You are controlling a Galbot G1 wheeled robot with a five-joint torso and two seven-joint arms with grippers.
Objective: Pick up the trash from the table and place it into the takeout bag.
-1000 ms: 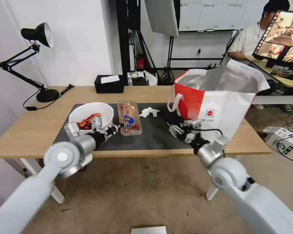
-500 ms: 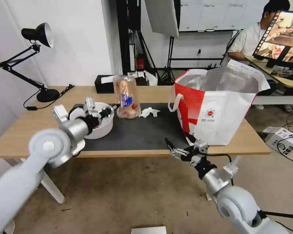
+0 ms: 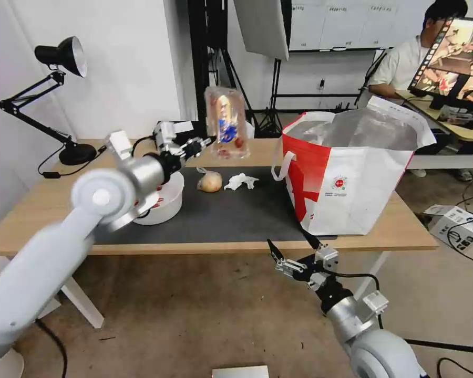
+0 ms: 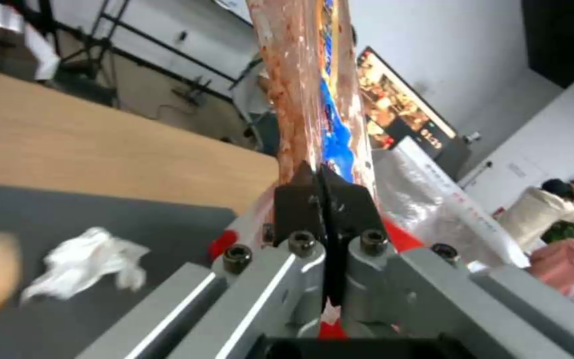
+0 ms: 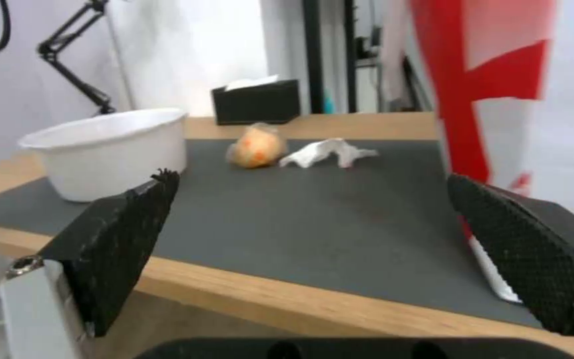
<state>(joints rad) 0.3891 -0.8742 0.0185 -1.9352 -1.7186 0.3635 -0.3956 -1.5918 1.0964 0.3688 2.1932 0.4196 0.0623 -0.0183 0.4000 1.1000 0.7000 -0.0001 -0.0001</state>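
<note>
The left gripper point(image 3: 201, 142) is holding the clear plastic hinged tray with food scraps point(image 3: 227, 123) up in the air, its jaws pinched tight on the tray's left edge, low down, so the tray is standing nearly upright above it. Gripping the thin rim looks deliberate: it is letting the tray hang free of the long light-wood table point(image 3: 47, 210) and its dark grey mat point(image 3: 236, 215) while being carried. The large white takeout bag with red panels and silver foil lining point(image 3: 347, 173) is standing open-mouthed off to the gripper's right, near but not yet under the tray, so the drop is still ahead.

Below and just beside the gripper, the white round bowl point(image 3: 165, 202) is sitting on the mat, partly hidden behind the arm. A small clear bag with a beige lump point(image 3: 209, 181) and a crumpled white tissue point(image 3: 240, 181) are lying beneath the raised tray, close together.

The right gripper point(image 3: 294, 256) is waiting just in front of the table's front edge with its jaws spread wide and empty, pads point(image 5: 124, 239) facing the mat, keeping clear of the bag's opening
</note>
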